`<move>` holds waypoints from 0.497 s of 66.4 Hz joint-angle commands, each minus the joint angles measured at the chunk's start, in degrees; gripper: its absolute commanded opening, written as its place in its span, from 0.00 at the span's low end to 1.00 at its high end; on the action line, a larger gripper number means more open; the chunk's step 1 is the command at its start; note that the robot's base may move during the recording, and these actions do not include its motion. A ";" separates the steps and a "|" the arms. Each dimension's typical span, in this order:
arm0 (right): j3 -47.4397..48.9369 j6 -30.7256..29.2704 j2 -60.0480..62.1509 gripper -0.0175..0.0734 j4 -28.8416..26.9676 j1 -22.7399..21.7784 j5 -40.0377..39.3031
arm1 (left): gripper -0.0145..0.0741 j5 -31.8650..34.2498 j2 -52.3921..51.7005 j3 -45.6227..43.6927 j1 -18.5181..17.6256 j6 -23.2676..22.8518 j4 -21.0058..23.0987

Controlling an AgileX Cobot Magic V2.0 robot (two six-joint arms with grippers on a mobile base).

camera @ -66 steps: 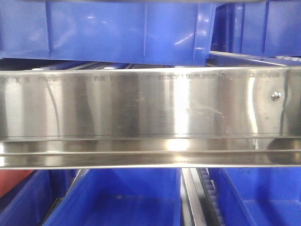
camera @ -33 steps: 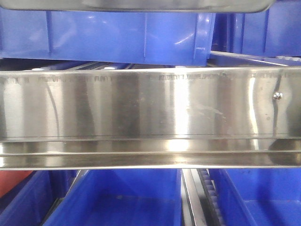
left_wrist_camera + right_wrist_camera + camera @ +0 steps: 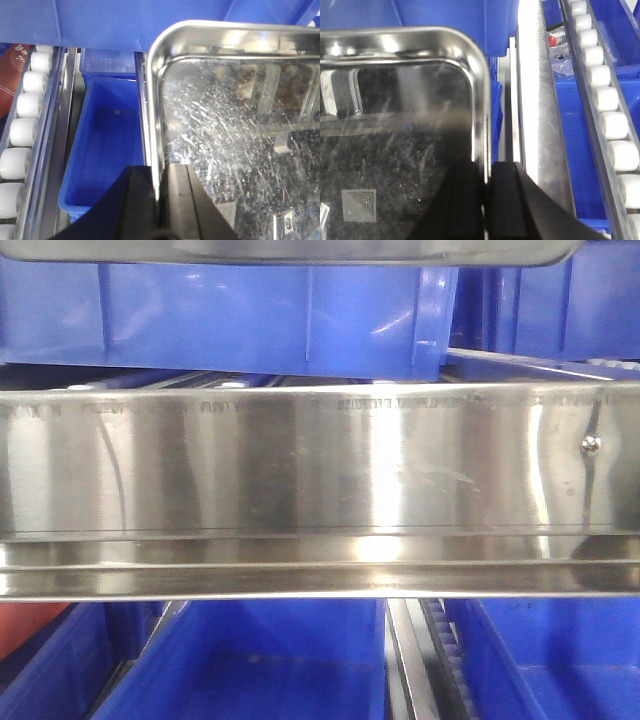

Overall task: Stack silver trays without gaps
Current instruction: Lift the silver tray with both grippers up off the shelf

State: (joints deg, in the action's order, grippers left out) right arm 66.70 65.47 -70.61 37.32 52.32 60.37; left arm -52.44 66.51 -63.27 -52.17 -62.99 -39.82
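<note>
A silver tray (image 3: pixel 235 125) with a rolled rim and a scratched, mirror-like floor hangs between my two grippers. In the left wrist view my left gripper (image 3: pixel 157 172) is shut on the tray's left rim, one black finger inside and one outside. My right gripper (image 3: pixel 485 167) is shut in the same way on the right rim of the same silver tray (image 3: pixel 395 110). The front view catches only the tray's lower edge (image 3: pixel 300 250), a grey strip along the top of the picture above the blue bins.
A long brushed-steel rail (image 3: pixel 320 470) with a screw (image 3: pixel 590 444) crosses the front view. Blue bins stand above it (image 3: pixel 250 310) and below it (image 3: pixel 250 660). White roller tracks (image 3: pixel 20 135) (image 3: pixel 610 100) flank the tray, and an open blue bin (image 3: pixel 105 150) lies below left.
The tray's edge has come into the top of the front view since a second ago. It has barely shifted in the last half second.
</note>
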 commanded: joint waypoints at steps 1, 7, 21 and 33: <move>0.06 -0.42 0.52 0.17 1.80 0.40 -2.60 | 0.15 2.23 -0.69 -0.37 -0.67 -0.30 -0.69; 0.06 -0.42 0.52 0.17 1.80 0.40 -2.84 | 0.15 2.23 -0.69 -0.37 -0.67 -0.30 -0.69; 0.06 -0.42 0.52 0.17 1.80 0.40 -3.06 | 0.15 2.23 -0.69 -0.37 -0.67 -0.30 -0.69; 0.06 -0.42 0.52 0.17 1.80 0.40 -3.41 | 0.15 2.23 -0.69 -0.37 -0.67 -0.30 -0.69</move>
State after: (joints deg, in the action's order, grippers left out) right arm 66.70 65.47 -70.61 37.32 52.32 60.04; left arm -52.70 66.41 -63.27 -52.17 -63.02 -39.93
